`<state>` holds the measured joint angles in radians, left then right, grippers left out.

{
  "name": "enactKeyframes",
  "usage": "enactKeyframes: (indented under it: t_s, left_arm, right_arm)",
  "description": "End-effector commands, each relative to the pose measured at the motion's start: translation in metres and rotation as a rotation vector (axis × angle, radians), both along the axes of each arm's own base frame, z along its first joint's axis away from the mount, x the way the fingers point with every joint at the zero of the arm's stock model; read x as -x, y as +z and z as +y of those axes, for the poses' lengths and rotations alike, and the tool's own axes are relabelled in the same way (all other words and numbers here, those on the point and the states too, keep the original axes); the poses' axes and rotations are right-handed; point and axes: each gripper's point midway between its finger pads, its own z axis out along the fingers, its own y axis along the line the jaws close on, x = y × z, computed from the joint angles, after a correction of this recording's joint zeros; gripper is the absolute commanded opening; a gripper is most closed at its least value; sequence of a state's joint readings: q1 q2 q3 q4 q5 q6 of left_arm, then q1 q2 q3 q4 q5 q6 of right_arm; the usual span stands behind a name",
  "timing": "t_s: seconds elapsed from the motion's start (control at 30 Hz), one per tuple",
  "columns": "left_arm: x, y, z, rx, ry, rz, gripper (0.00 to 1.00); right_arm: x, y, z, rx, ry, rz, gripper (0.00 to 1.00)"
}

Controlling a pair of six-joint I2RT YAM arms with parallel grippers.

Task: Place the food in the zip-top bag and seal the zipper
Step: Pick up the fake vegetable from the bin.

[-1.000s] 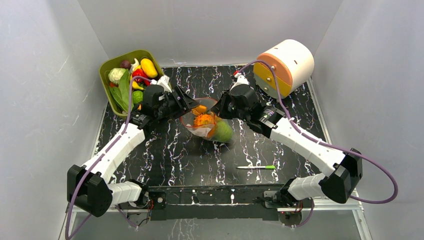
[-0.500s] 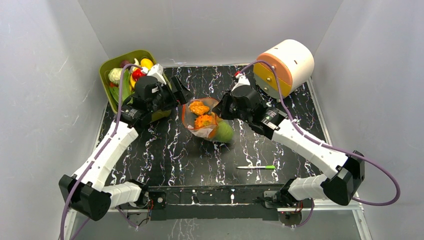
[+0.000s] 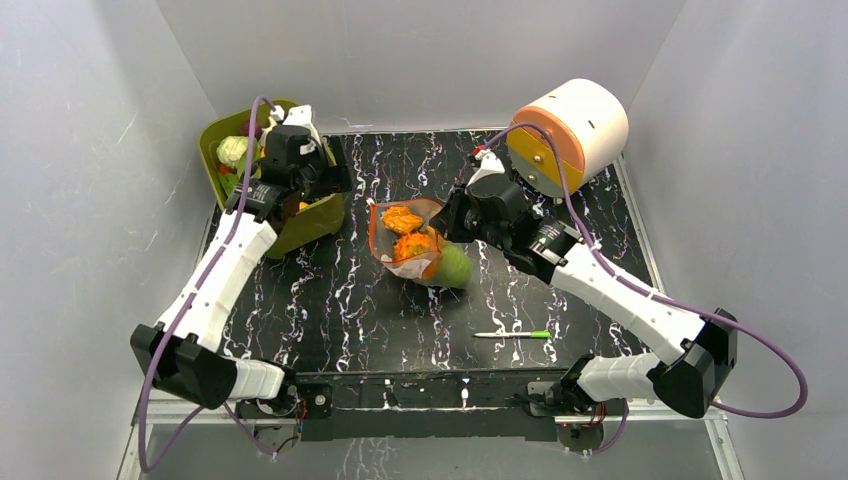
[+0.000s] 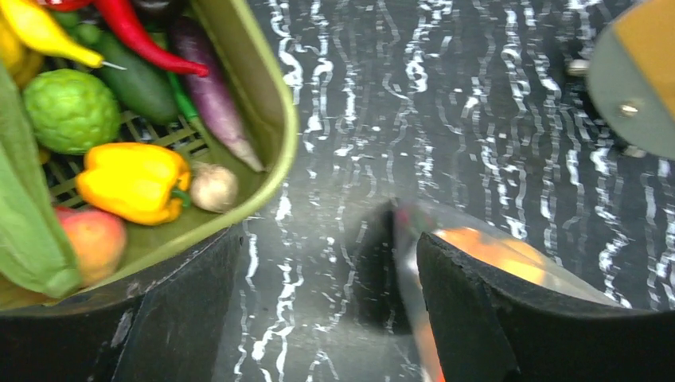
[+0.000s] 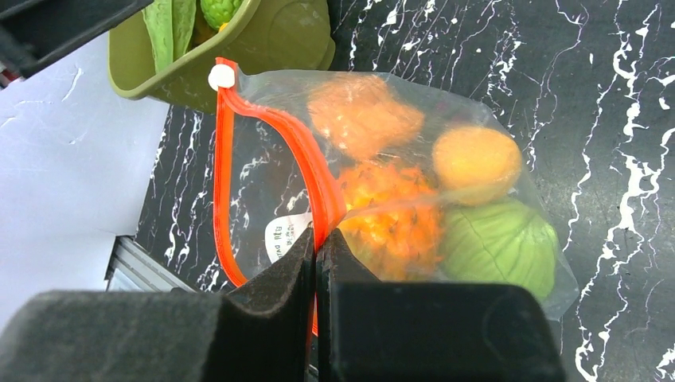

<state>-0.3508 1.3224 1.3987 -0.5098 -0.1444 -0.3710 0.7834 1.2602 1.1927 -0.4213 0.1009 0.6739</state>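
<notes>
Bag (image 3: 425, 255) hangs over mid-worktop (image 3: 330, 295), mouth open toward the bin (image 3: 320, 222) at the far-left corner; right gripper (image 5: 318, 239) pinches its zipper (image 5: 218, 159), left gripper (image 4: 326, 255) hangs open nearer the bin's food (image 4: 131, 181).

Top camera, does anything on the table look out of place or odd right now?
A thin green-and-white pen lies alone on the table near the front, apart from everything else. The zip-top bag hangs with its mouth gaping, pinched at the zipper by the right gripper, which suits packing.
</notes>
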Motion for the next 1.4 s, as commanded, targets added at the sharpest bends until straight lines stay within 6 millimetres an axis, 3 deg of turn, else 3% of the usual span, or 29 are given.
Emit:
enactKeyframes:
  t_s: [0.0,0.1,0.27,0.73,0.9,1.13,1.37]
  left_arm:
    - [-0.018,0.005,0.04,-0.088,0.072,-0.009,0.78]
    - [-0.036,-0.009,0.065,-0.131,0.116,0.021,0.77]
    - [-0.07,-0.013,0.1,-0.17,0.193,0.012,0.77]
    - [-0.152,-0.032,0.17,-0.186,0.273,0.039,0.88]
    - [-0.165,-0.051,0.172,-0.114,0.247,0.06,0.88]
    - [-0.186,-0.074,0.177,-0.102,0.26,0.05,0.81]
    - [-0.206,-0.088,0.185,-0.09,0.265,0.049,0.79]
  right_arm:
    - [-0.001,0.044,-0.003,-0.076,0.002,-0.11,0.0]
    - [0.001,0.048,-0.004,-0.083,0.005,-0.115,0.0]
    - [0.001,0.051,-0.004,-0.078,0.011,-0.125,0.0]
    - [-0.002,0.052,-0.002,-0.088,0.013,-0.142,0.0]
    - [-0.004,0.049,0.002,-0.083,0.02,-0.135,0.0]
    - [-0.009,0.047,0.007,-0.073,0.025,-0.134,0.0]
    - [-0.012,0.04,0.011,-0.057,0.03,-0.128,0.0]
